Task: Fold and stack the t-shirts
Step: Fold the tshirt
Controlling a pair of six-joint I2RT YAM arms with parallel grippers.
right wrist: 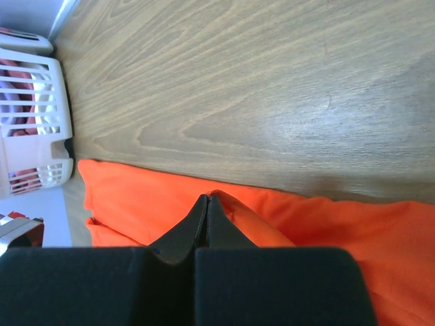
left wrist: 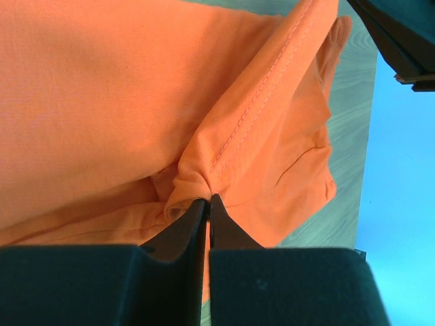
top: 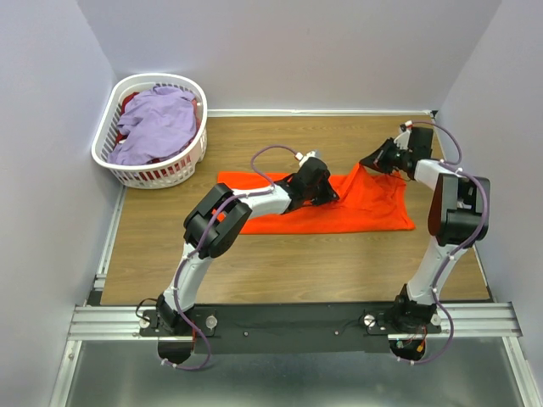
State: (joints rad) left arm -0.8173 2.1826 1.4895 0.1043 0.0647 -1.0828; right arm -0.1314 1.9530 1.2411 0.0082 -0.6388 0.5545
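The orange t-shirt [top: 365, 208] lies spread across the middle of the wooden table. My left gripper [top: 327, 193] is shut on a pinched fold of its stitched hem, seen in the left wrist view [left wrist: 208, 197]. My right gripper [top: 373, 161] is shut on the shirt's far right edge and lifts it off the table; the right wrist view [right wrist: 207, 197] shows cloth bunched at the tips. The orange cloth fills much of both wrist views [left wrist: 102, 102] [right wrist: 353, 231]. The lavender t-shirt [top: 157, 127] lies heaped in the basket.
A white slotted laundry basket [top: 153, 174] stands at the back left, with red cloth under the lavender shirt; it also shows in the right wrist view [right wrist: 34, 122]. Walls close the table on the left, back and right. A metal rail [top: 288, 320] runs along the near edge.
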